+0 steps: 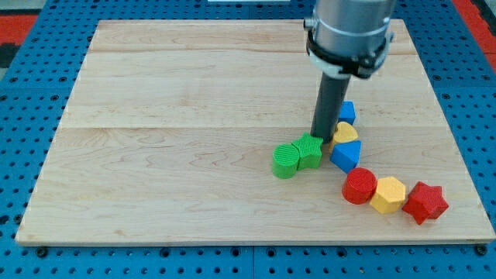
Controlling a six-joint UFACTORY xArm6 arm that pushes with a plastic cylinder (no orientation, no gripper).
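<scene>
My dark rod comes down from the view's top, and my tip (pixel 321 137) rests on the wooden board (pixel 178 147) right of centre. It touches or nearly touches the top right of a green star (pixel 309 150). A green cylinder (pixel 285 161) sits against that star's left side. Just right of the tip lies a yellow block (pixel 346 132), with a blue block (pixel 346 111) partly hidden behind the rod above it. A blue triangular block (pixel 346 155) lies below the yellow one.
Toward the view's bottom right a red cylinder (pixel 359 186), a yellow hexagonal block (pixel 387 194) and a red star (pixel 425 202) form a row. Blue pegboard (pixel 31 116) surrounds the board.
</scene>
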